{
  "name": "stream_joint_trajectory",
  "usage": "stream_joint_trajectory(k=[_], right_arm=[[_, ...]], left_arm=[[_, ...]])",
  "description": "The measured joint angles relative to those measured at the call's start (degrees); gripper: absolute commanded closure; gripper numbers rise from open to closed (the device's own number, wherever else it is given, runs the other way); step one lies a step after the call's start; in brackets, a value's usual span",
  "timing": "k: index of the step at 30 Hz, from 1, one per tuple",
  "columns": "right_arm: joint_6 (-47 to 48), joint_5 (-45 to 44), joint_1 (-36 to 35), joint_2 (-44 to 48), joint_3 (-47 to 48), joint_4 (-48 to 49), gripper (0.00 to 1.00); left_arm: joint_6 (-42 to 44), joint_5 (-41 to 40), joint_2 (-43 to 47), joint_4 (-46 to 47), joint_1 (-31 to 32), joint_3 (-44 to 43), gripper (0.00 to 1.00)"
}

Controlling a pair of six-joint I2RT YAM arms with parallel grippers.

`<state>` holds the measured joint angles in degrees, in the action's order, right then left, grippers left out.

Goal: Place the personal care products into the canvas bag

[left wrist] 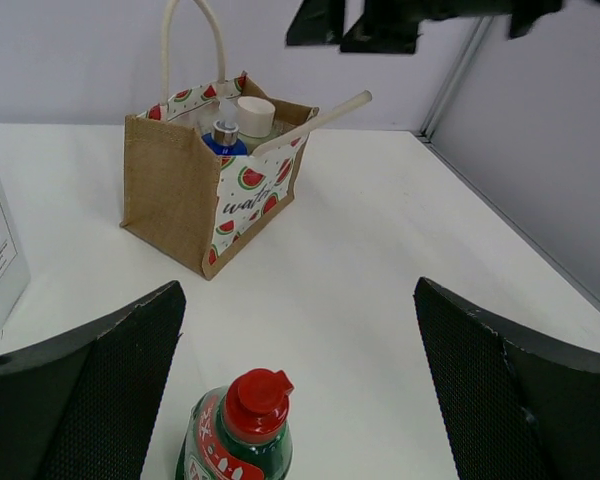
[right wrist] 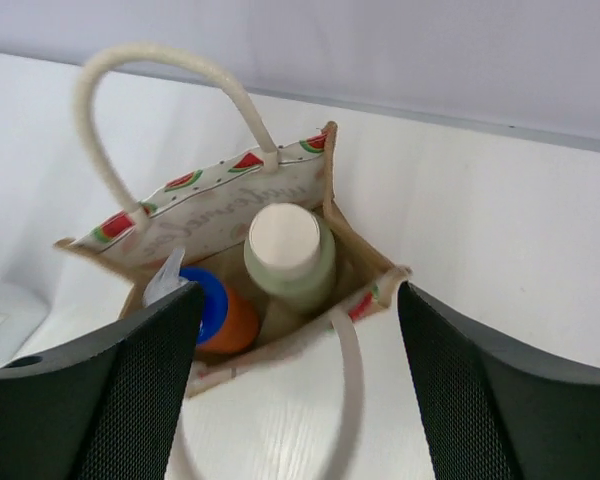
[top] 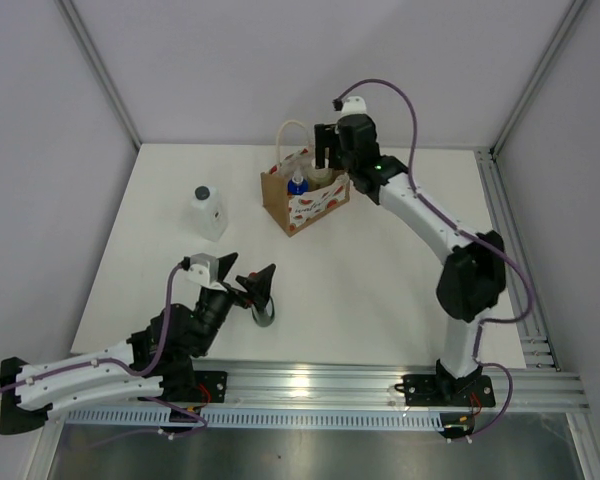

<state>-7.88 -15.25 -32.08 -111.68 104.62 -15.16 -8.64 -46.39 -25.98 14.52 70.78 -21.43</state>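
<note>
- Top external: the boxy canvas bag [top: 305, 200] stands far back on the white table [top: 380, 290], with the right gripper [top: 326, 158] above it. A translucent white bottle [top: 208, 212] stands well to its left.
- Left wrist: the left gripper [left wrist: 298, 300] is spread wide above the upright, red-capped dark green bottle [left wrist: 238, 435], touching nothing.
- Right wrist: the textured fingers [right wrist: 110, 390] are wide apart and empty. The orange bottle [right wrist: 225, 318] and olive bottle [right wrist: 288, 262] stand inside the coarse-woven bag.

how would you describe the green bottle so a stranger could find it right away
On the white table, look at the near-left part where the left gripper hangs open. The green bottle stands right by its spread jaws. It alone has a red cap, and unlike the white bottle further back, its body is dark.
</note>
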Motion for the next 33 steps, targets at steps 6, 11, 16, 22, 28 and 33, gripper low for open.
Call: stream_joint_trajectory(k=[6, 11, 16, 22, 28, 33], right_arm=[[-0.72, -2.03, 0.33, 21.77, -13.05, 1.03, 0.18], [-5.49, -0.92, 0.96, 37.38, -28.22, 6.38, 0.19], [-13.25, 3.02, -1.53, 49.79, -52.89, 12.13, 0.19], [-16.74, 6.78, -4.22, 51.23, -66.73, 13.94, 0.19], [-18.36, 8.81, -4.2, 55.56, -73.53, 19.5, 0.2], [-19.15, 9.68, -5.01, 61.13, -77.83, 22.56, 0.2]], left_arm=[[1.44, -1.66, -5.62, 0.39, -0.02, -0.7, 0.01], [1.86, -3.32, -11.02, -0.31, 0.0, -2.29, 0.01], [1.73, -4.35, -12.31, -0.87, -0.02, -2.6, 0.0], [-0.48, -4.5, -14.27, -4.0, -0.07, -4.74, 0.01], [-8.55, -3.74, -15.32, -13.42, -3.34, -8.35, 0.01], [-15.63, -1.57, -18.08, -21.99, -4.33, -10.73, 0.02]])
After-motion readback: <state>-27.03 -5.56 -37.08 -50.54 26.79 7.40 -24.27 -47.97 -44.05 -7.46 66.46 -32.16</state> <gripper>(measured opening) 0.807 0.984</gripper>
